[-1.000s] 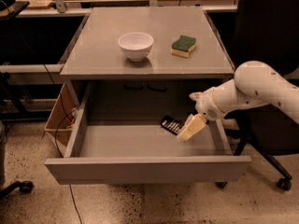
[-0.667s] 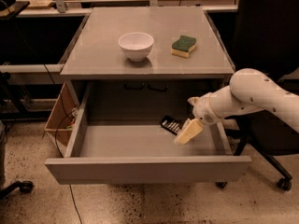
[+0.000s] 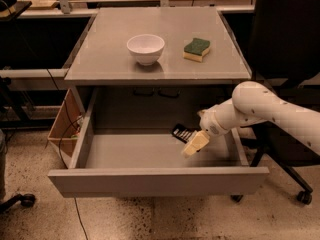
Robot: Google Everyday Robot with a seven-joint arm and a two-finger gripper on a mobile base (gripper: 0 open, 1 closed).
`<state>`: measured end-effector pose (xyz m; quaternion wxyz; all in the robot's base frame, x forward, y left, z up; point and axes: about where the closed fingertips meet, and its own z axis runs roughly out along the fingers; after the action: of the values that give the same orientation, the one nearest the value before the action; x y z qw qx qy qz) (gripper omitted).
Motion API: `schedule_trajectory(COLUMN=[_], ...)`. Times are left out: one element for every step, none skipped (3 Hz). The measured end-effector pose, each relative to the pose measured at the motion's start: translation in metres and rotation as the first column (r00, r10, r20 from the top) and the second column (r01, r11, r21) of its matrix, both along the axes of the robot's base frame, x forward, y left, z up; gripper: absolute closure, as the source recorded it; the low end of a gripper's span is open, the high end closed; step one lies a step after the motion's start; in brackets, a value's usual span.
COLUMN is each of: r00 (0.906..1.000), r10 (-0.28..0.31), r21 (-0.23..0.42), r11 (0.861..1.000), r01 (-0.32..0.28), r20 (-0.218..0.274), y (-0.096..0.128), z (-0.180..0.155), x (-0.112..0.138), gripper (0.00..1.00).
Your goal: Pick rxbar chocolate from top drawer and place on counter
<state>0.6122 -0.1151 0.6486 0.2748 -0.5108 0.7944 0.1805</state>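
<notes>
The top drawer is pulled open below the counter. The rxbar chocolate, dark with white stripes, lies flat on the drawer floor near the back right. My gripper hangs inside the drawer on the white arm that reaches in from the right. It is just in front of and to the right of the bar, and its tip covers the bar's near end. I cannot tell whether it touches the bar.
A white bowl and a green-and-yellow sponge sit on the counter. A cardboard box with cables stands left of the drawer. A dark office chair stands at the right, behind the arm.
The gripper has moved a little left and lower in the drawer, closer to the bar's near end. The bar, bowl and sponge have not moved.
</notes>
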Motion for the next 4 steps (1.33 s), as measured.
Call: schedule_trajectory(r00=[0.9995, 0.9983, 0.9976, 0.9972], r10=[-0.015, -0.025, -0.031, -0.036], r21=[-0.005, -0.002, 0.004, 0.009], r11=[1.000, 1.000, 1.000, 0.999], r01=[0.015, 0.025, 0.031, 0.037], r20=[-0.029, -0.052, -0.062, -0.066], y=[0.001, 0.005, 0.006, 0.006], z=[-0.020, -0.034, -0.039, -0.040], x=[0.003, 0.002, 0.001, 0.000], gripper=[0.00, 0.16, 0.39, 0.63])
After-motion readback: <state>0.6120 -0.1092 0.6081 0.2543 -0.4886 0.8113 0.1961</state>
